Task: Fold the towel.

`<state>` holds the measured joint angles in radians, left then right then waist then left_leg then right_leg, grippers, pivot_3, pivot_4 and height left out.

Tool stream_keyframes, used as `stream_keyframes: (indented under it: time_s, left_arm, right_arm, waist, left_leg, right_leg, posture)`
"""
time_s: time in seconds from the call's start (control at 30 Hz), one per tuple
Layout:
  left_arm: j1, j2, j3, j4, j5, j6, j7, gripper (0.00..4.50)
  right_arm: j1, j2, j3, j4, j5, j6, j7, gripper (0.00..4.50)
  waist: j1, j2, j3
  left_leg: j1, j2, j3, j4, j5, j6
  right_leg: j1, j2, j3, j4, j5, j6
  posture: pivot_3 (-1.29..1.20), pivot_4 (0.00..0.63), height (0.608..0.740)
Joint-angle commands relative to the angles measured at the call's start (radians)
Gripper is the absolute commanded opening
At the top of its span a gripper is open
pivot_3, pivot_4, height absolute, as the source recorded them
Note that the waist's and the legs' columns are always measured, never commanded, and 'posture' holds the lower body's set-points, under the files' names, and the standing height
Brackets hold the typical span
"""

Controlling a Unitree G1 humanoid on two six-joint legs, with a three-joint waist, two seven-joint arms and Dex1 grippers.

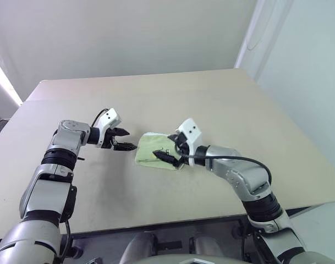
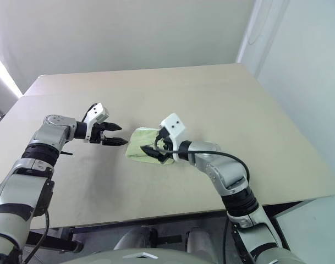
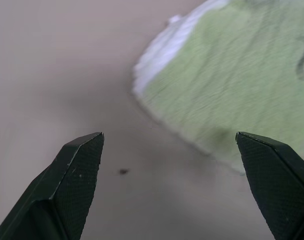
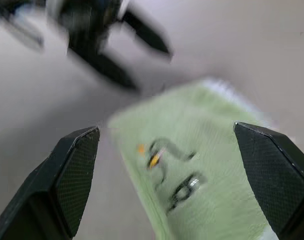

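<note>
Towel (image 1: pixel 156 151) lies folded small on bench (image 1: pixel 222 104): soft, light, limp; pinch stitched edge. Left end effector (image 1: pixel 123 139) and right end effector (image 1: pixel 168 149) gape empty.

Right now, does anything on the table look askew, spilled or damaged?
Nothing stands out. The towel lies folded into a small compact bundle on the table, no spill or damage visible. Both the left gripper and the right gripper are open, holding nothing.
</note>
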<state>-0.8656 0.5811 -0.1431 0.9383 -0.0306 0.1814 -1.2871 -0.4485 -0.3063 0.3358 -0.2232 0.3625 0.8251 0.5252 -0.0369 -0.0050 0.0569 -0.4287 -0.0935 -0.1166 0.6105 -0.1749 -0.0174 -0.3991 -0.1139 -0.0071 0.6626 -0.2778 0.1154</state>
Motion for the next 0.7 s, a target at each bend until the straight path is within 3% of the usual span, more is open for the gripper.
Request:
stream_keyframes:
  time_s: [0.03, 0.7]
  left_arm:
    - [-0.035, -0.013, 0.012, 0.001, 0.003, -0.024, 0.021, 4.46]
    - [0.008, -0.040, 0.000, -0.082, 0.008, -0.020, 0.024, 4.46]
  right_arm:
    - [-0.047, -0.002, 0.042, 0.028, -0.043, -0.065, 0.052, 4.50]
    - [-0.118, 0.000, 0.188, 0.242, -0.316, -0.225, 0.115, 4.50]
  waist:
    - [0.000, 0.000, 0.000]
    - [-0.005, 0.000, 0.000]
  left_leg:
    - [0.000, 0.000, 0.000, 0.000, 0.000, 0.000]
    - [0.001, 0.000, 0.000, 0.001, 0.000, 0.000]
  right_leg:
    - [0.000, 0.000, 0.000, 0.000, 0.001, 0.001]
    - [0.000, 0.003, 0.000, 0.002, 0.001, 0.001]
  posture:
    - [0.00, 0.000, 0.692]
    - [0.00, 0.000, 0.692]
